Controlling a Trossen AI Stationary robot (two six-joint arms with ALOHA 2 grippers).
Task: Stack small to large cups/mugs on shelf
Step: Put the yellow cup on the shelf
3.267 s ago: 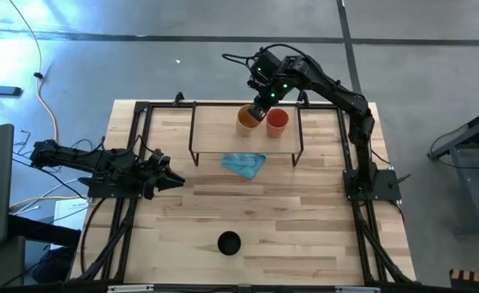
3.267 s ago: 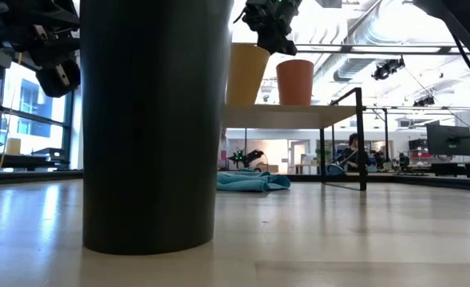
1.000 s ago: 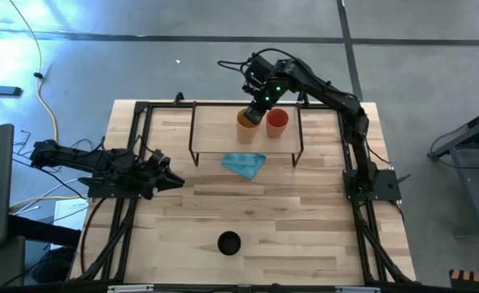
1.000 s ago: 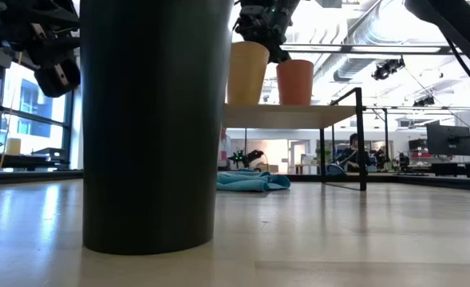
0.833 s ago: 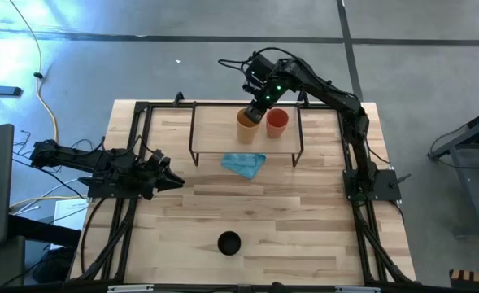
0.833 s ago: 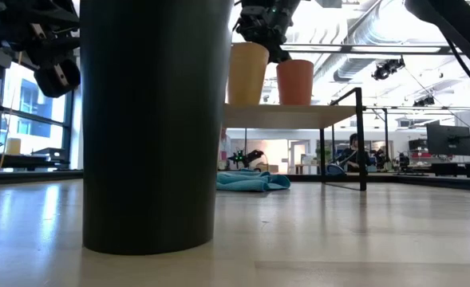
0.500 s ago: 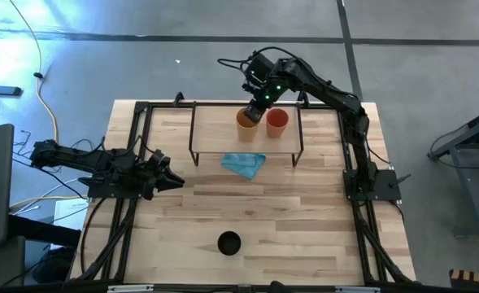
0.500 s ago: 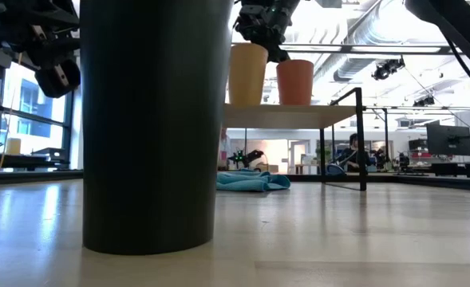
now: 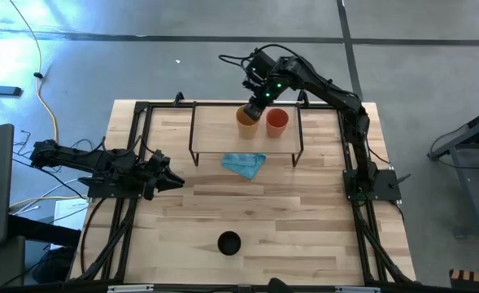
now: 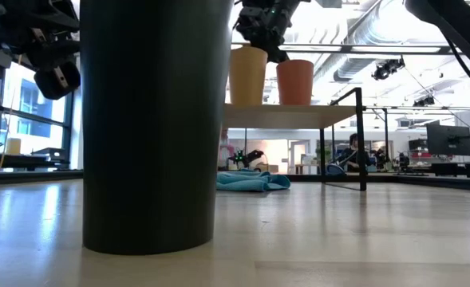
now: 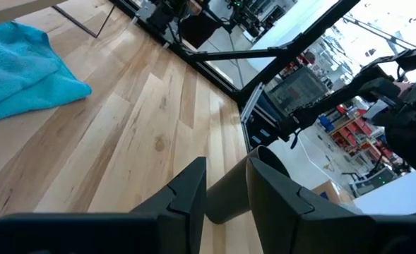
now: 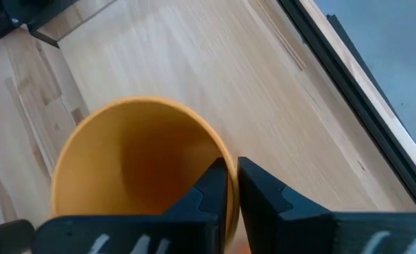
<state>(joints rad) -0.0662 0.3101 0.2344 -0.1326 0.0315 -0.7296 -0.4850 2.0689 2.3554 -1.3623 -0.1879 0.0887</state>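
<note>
1. My right gripper is closed on the rim of the yellow-orange cup; in the right wrist view my fingers pinch its thin wall, one inside, one outside. Over the last half second almost nothing has shifted.
2. The yellow-orange cup stands upright on the shelf, and the red-orange cup sits just beside it, upright too, as before.
3. The black cup has not moved: it stands on the tabletop near the front edge, well apart from the shelf, and fills the near side of the low view.
4. My left gripper waits over the table's left side, fingers a little apart; past them the left wrist view shows the black cup.
5. A light blue cloth lies crumpled on the tabletop at the shelf's front edge, between the shelf and the black cup.
6. The cups are smooth, handleless and tapered; the shelf is pale wood on thin black legs.
</note>
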